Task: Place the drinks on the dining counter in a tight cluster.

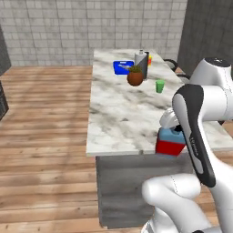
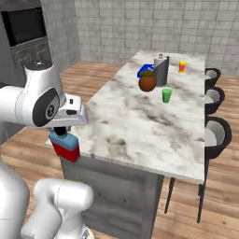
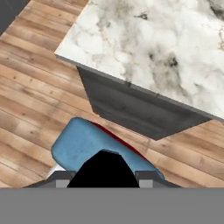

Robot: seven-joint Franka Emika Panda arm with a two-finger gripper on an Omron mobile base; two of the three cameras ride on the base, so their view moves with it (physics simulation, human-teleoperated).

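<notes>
Beside marble dining counter (image 2: 140, 126), wood floor (image 1: 41, 136)

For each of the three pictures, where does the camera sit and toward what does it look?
Left base view: behind the arm's left, looking down the dining counter; white arm lower right.
Right base view: behind its right, same counter; arm lower left carrying the blue flask.
Hand view: on the hand, looking down over the flask's black cap at the counter corner and wood floor.
Shared: both base views show the potted plant and green cup.
</notes>
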